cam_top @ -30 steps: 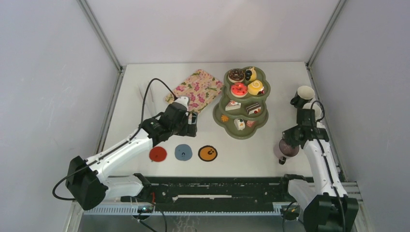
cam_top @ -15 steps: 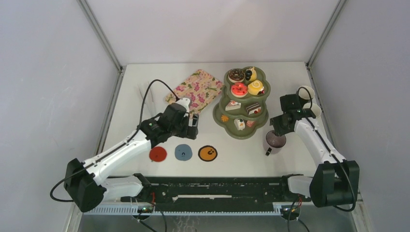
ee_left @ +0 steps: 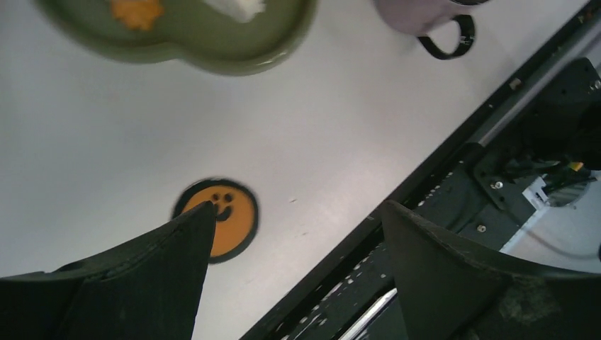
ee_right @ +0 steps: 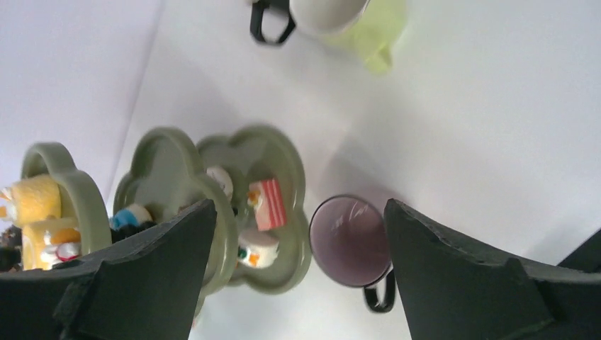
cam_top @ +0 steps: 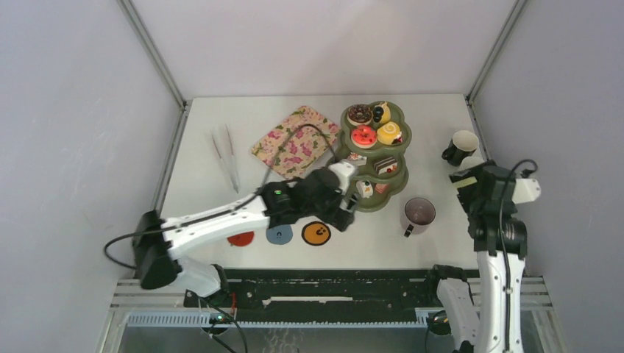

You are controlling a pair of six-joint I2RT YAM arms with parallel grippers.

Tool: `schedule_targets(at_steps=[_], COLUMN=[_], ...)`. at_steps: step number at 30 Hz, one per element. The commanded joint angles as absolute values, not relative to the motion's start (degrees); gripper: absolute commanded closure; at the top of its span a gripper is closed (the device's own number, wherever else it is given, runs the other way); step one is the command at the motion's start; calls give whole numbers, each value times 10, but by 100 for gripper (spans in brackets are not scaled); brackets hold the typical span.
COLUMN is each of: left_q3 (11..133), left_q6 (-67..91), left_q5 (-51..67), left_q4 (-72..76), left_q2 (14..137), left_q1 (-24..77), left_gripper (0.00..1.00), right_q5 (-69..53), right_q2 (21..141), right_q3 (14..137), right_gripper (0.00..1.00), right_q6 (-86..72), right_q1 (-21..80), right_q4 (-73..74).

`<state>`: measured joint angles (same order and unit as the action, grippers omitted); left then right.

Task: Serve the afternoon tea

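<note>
The purple mug [cam_top: 418, 212] stands upright on the bare surface just right of the stand [cam_top: 377, 207] and on no coaster, so the step in hand looks like getting the mugs onto the coasters. The treats [cam_top: 363, 136] already sit on the stand's tiers. The left fingers [ee_left: 135, 283] are spread wide and grasp nothing. They hang well above the table between the orange coaster [cam_top: 316, 233] and the stand's bottom tier, with the mug off to their right. The right fingers [ee_right: 453, 262] are also released and empty, held high near the right edge and looking down on mug and stand. The left arm seems best placed. Its next move would be to cross the open strip along the stand's near rim, close on the mug's wall and carry it to the orange coaster. The handle points toward the near edge, so the far wall is free to grip. The scalloped bottom tier lies just beside that path, and a knock could shake the cakes. Two more mugs, one dark [cam_top: 463, 143] and one green [ee_right: 379, 32], wait near the right edge. The blue coaster [cam_top: 279, 234] and red coaster [cam_top: 239, 239] lie left of the orange one, the red partly under the left arm. The tray [cam_top: 291, 136] and tongs [cam_top: 229, 158] are well apart.
</note>
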<state>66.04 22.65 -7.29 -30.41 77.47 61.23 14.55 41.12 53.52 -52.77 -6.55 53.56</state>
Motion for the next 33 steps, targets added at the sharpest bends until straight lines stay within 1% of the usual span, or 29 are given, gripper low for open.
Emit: schedule_targets(at_steps=[1, 8, 15, 18, 26, 33], left_q3=[779, 984, 1164, 1199, 1240, 1295], left_q6=[240, 236, 261, 276, 295, 293], left_q5=[-73, -83, -101, -106, -109, -117], left_q4=[-293, -333, -411, -427, -445, -451], left_q2=[894, 1079, 1213, 1247, 1303, 1356], left_q1=[670, 714, 744, 744, 745, 745], left_gripper=[10, 10, 10, 10, 13, 24], right_q5=[161, 148, 136, 134, 128, 128], right_q2=[381, 411, 409, 408, 408, 406], right_q3=[565, 596, 603, 603, 605, 604], right_gripper=[3, 1, 1, 1, 1, 1], right_q6=[-420, -385, -386, -388, -392, -394], right_q1=[-130, -184, -210, -210, -211, -211], right_q4=[543, 562, 565, 564, 566, 568])
